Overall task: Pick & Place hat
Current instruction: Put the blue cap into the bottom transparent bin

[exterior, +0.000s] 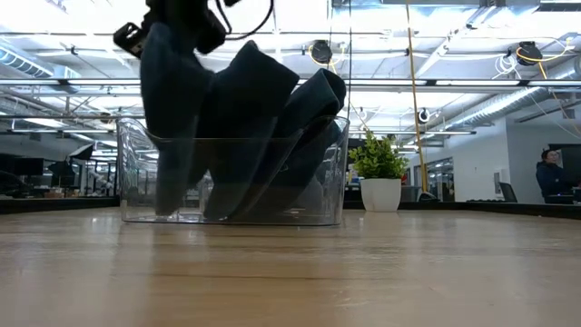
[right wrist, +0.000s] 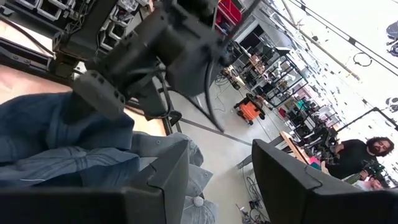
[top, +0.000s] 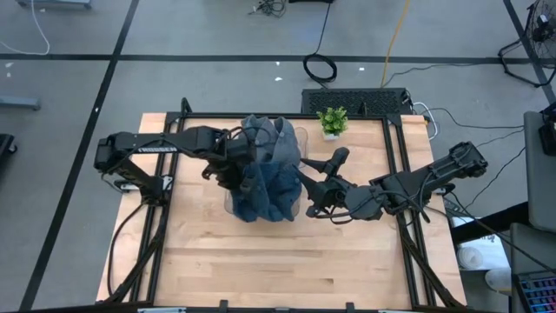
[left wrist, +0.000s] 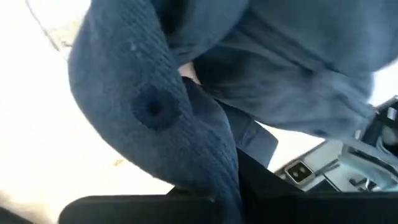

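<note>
A clear plastic bin (exterior: pixel 136 182) stands mid-table with several dark blue hats piled in it and rising above its rim. One blue hat (exterior: pixel 172 109) hangs at the bin's left end, and my left gripper (top: pixel 234 169) is shut on it from above. In the left wrist view this hat (left wrist: pixel 143 106) fills the picture, an eyelet showing in its knit cloth. My right gripper (top: pixel 308 196) stands level at the bin's right side. It is open, with nothing between its fingers (right wrist: pixel 161 180). My left gripper pinches a bunched fold of the blue hat's cloth (left wrist: pixel 211 180) between its two fingers, which slant down from above. The hat hangs below the gripper (exterior: pixel 177 23), and its lower end reaches down inside the bin's left end.
A small potted plant (top: pixel 332 120) stands at the table's far edge, right of the bin. Bare wood lies in front of the bin toward the near edge. A person (exterior: pixel 549 173) sits far off in the room behind.
</note>
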Tool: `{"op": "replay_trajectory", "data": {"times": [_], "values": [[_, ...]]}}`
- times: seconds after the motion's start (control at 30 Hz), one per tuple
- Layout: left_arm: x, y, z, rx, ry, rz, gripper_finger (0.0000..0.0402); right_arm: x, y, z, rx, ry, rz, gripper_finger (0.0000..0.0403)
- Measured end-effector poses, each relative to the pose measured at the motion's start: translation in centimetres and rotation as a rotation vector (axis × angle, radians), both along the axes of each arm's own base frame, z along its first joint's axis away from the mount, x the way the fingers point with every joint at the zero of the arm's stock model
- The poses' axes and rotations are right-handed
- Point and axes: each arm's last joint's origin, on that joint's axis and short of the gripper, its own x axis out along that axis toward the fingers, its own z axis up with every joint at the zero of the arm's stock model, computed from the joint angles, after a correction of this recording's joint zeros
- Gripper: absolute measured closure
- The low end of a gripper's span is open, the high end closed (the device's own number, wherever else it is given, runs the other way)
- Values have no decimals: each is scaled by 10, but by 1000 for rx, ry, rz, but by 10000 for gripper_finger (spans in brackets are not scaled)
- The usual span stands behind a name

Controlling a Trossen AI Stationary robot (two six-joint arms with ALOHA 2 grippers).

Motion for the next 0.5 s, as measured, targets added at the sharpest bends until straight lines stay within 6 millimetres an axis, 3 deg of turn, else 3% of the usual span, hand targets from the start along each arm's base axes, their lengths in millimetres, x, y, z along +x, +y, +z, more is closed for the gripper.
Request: {"op": "replay_trajectory", "data": {"times": [0.13, 0.3, 0.5], "values": [[0, 4, -11, 13, 19, 35, 391, 0, 0, 0, -2, 2, 1, 242], [15, 6, -9, 16, -153, -7, 373, 0, 0, 0, -2, 2, 2, 242], [19, 6, -1, 7, -232, -61, 314, 0, 0, 0, 0, 1, 2, 242]]}}
